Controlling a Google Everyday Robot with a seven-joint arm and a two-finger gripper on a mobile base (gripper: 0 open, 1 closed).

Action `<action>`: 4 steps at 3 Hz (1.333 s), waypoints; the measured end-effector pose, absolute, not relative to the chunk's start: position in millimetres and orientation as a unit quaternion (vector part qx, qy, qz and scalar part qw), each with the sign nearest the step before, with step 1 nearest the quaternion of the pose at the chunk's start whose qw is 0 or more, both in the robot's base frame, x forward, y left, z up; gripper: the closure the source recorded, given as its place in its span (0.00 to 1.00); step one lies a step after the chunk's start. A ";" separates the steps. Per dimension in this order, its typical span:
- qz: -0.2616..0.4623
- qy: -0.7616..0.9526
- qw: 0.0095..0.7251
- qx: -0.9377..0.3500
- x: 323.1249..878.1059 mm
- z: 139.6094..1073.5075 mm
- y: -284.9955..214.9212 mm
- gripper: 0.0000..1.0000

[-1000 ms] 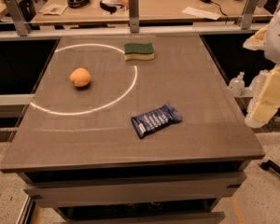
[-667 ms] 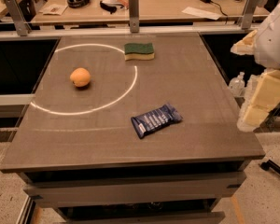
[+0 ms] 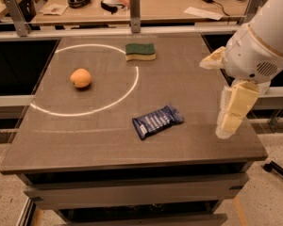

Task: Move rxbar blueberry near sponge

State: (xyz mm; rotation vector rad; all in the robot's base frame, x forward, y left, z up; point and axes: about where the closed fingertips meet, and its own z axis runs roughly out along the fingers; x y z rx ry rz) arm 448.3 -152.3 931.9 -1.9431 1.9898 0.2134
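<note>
rxbar blueberry [image 3: 157, 121] lying flat, gripper [image 3: 228, 121] well apart beside it, not touching

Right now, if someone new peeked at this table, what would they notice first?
First the big white robot arm, its pale yellow gripper hanging over the brown table's right side. Then the round orange fruit inside the white ring at the left, and the flat navy-blue rxbar blueberry near the front, apart from the green-topped sponge at the back.
</note>
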 end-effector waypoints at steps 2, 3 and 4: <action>0.118 0.645 0.213 -0.724 463.5 914.3 -115.8 0.00; 0.117 0.641 0.215 -0.728 463.7 914.3 -114.2 0.00; 0.119 0.647 0.203 -0.725 464.7 905.1 -110.8 0.00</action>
